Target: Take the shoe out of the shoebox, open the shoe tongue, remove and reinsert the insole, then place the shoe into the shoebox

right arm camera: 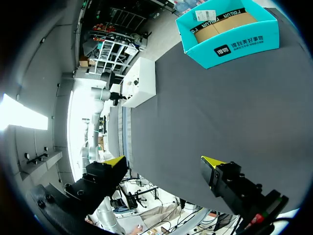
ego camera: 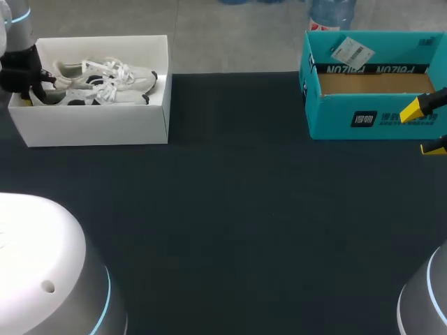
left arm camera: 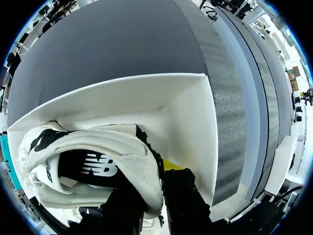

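The left gripper [left arm camera: 155, 183] is closed on the heel of a white shoe [left arm camera: 98, 147]: one dark finger sits inside the padded collar and the other, its yellow tip just showing, presses the outside of the heel. From above, this gripper [ego camera: 25, 78] sits at the left end of the white shoebox [ego camera: 98, 127], where a pair of white laced shoes [ego camera: 105, 85] lies lengthwise, heels toward it. The shoebox stands at the far left of the dark surface [ego camera: 230, 209]. The right gripper [ego camera: 426, 129] hangs at the right edge with its yellow-tipped fingers spread wide and nothing between them, just in front of a teal box [ego camera: 335, 120] lined with brown cardboard, well apart from the shoebox.
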{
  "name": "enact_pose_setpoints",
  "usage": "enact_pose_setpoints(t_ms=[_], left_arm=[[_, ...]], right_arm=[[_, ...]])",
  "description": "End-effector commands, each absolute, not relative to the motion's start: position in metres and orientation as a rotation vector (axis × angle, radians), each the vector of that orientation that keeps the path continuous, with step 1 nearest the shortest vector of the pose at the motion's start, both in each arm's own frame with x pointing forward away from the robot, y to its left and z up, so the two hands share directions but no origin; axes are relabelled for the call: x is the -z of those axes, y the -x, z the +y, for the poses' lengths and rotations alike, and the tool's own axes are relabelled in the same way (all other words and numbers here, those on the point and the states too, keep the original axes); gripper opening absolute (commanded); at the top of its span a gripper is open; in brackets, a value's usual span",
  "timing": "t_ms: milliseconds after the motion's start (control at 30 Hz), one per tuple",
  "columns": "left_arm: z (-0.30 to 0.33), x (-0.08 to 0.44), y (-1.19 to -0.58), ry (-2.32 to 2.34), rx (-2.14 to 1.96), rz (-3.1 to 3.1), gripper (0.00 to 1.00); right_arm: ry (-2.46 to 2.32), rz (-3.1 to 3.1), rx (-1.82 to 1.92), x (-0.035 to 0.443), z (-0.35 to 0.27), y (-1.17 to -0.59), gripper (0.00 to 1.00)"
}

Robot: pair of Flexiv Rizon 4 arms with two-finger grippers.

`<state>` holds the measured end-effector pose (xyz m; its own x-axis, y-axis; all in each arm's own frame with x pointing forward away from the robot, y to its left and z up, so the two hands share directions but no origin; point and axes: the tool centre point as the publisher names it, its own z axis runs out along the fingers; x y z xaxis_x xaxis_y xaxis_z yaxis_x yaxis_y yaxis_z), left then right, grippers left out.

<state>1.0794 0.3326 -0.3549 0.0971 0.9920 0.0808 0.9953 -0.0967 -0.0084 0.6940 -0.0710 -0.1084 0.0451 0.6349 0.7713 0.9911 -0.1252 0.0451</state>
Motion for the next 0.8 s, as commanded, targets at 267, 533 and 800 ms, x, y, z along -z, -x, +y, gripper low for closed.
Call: enact_pose_setpoints(t_ms=[267, 533, 800], left_arm=[[0.341, 0.332, -1.083, 2.274, 0.101, -2.074, 0.0], [0.345, 0.32, -1.082, 2.261, 0.078, -2.106, 0.0], [0.338, 0.278, -1.068, 2.264, 0.06, -2.168, 0.0]], right_arm=[[1.815, -1.633, 0.899, 0.109, -0.071, -0.694, 1.0], [1.815, -1.633, 0.899, 0.109, -0.071, -0.694, 1.0], [1.815, -1.633, 0.899, 0.109, -0.071, -0.694, 1.0]])
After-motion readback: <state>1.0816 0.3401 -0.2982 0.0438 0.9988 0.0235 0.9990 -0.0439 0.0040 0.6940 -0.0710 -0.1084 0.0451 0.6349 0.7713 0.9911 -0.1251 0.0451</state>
